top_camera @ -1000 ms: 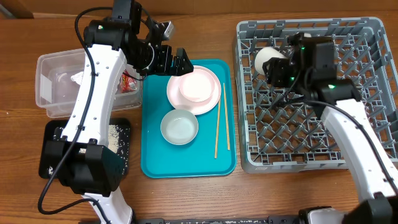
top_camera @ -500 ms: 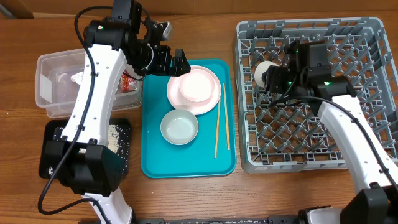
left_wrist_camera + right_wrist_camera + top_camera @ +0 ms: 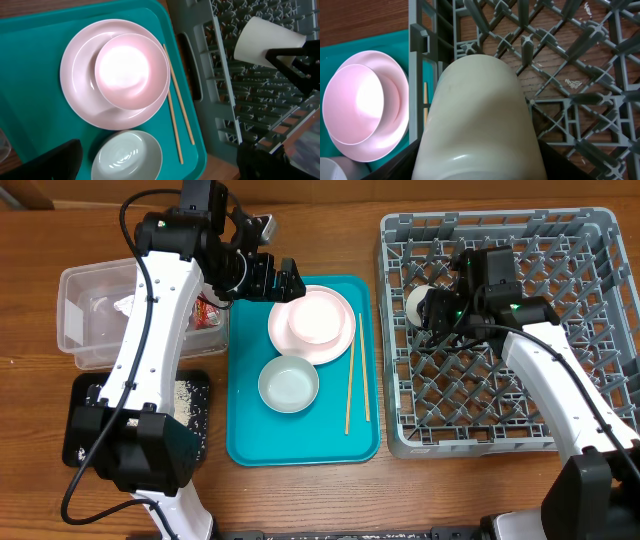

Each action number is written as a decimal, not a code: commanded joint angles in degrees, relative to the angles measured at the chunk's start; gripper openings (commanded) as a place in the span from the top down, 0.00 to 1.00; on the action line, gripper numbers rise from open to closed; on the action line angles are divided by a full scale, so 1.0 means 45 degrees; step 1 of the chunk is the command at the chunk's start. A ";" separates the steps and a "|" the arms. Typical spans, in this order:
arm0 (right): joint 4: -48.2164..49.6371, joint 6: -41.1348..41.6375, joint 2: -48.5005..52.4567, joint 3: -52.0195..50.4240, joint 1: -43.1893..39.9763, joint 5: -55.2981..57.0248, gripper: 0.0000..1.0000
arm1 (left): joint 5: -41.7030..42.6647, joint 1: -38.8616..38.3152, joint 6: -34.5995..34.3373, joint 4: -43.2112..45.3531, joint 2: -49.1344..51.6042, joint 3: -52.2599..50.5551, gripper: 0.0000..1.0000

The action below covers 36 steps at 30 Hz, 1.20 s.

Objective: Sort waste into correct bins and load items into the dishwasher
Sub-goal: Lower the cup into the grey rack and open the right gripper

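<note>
- Right pincer (image 3: 436,308): pinching the cup (image 3: 417,301) by its sides, jaws part-spread around the body. The cup is tilted and hangs above the rack (image 3: 470,446), just inside the wall facing the tray (image 3: 240,425).
- Below this pincer: upright pegs (image 3: 526,47) and open grid. Judged step: setting the cup into the rack.
- To do it well: probably bring the mouth downward, lower the cup between pegs rather than onto a tip, and release only once the rim bears on the grid.
- Risk: the rack wall is close beside the pincer, so a sideways drift could catch it.
- Left pincer (image 3: 288,280): spread wide and holding nothing, above the edge of the plate (image 3: 80,95), which carries the bowl (image 3: 127,67).
</note>
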 commanded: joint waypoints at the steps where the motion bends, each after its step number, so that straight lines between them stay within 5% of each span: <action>1: 0.0112 0.0068 0.0049 0.0165 0.0039 -0.0107 0.55 | -0.0073 -0.0087 -0.0083 0.0019 -0.0092 -0.0024 0.00; 20: 0.0175 0.0053 0.0306 0.0165 0.0039 -0.0869 0.32 | -0.0078 -0.0087 -0.0083 0.0321 -0.0092 -0.0024 0.00; 36: 0.0160 0.0005 0.0306 0.0165 0.0034 -0.0865 0.25 | -0.0165 -0.0087 -0.0083 0.0335 -0.0092 -0.0024 0.00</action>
